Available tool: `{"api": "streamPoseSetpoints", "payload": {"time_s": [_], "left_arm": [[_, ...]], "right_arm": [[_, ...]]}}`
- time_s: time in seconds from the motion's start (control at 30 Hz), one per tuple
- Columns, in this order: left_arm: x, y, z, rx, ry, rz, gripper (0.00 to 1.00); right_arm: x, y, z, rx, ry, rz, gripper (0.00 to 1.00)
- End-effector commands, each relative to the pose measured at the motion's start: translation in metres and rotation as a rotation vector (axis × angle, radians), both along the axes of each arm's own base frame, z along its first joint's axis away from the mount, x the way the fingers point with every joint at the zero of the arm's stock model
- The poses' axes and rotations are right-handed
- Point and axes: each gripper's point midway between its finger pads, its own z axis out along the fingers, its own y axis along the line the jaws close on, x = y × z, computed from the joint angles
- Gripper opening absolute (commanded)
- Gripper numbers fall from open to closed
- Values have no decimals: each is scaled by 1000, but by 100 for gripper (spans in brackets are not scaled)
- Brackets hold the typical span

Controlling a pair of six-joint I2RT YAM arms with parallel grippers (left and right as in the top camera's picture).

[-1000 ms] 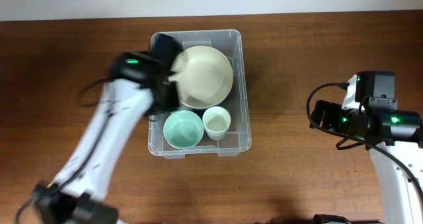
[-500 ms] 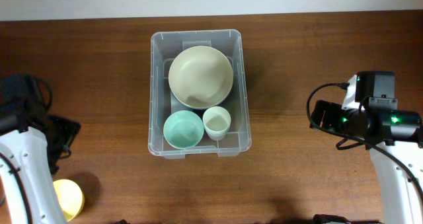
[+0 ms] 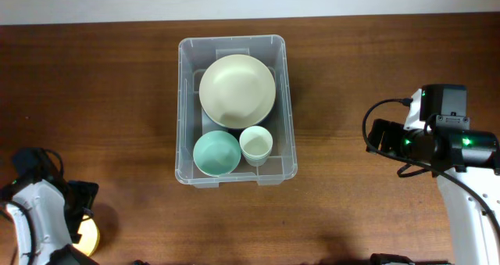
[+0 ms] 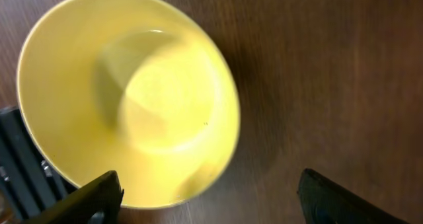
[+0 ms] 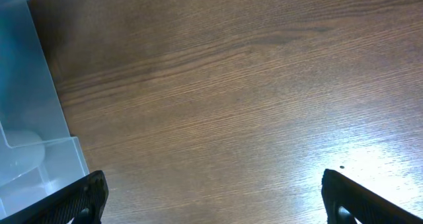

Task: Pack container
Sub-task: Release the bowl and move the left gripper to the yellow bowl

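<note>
The clear plastic container stands at the table's middle and holds a large cream plate, a mint bowl and a small pale cup. Its corner shows in the right wrist view. A yellow bowl sits on the wood at the front left, partly hidden under my left arm in the overhead view. My left gripper is open, just above the bowl's near rim. My right gripper is open and empty over bare wood, right of the container.
The wooden table runs to a pale wall strip along the back edge. My left arm is at the front left corner and my right arm at the right side.
My left arm has swung from the container, where it left the cream plate, back to the front left corner and down over the yellow bowl. The right arm has not moved.
</note>
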Motion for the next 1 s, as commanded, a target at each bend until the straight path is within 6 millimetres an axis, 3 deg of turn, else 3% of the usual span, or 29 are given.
{"api": "streamPoseSetpoints", "payload": {"time_s": [0.0, 0.2, 0.33, 0.47, 0.57, 0.87, 0.97], "left_arm": [[-4, 2, -16, -8, 35, -22, 93], [12, 6, -42, -51, 25, -71, 93], [12, 4, -56, -87, 48, -71, 90], [11, 2, -60, -100, 60, -70, 57], [12, 1, -60, -106, 55, -70, 41], [20, 3, -55, -114, 25, -71, 6], [24, 3, -47, -122, 23, -75, 1]], "right_arm": [[0, -1, 2, -8, -7, -5, 99], [0, -1, 2, -8, -8, -5, 99], [0, -1, 2, -8, -8, -5, 99], [1, -1, 3, -9, -11, -5, 99], [1, -1, 3, -9, -10, -5, 99], [3, -1, 3, -10, -17, -5, 99], [3, -1, 3, -10, -18, -5, 99]]}}
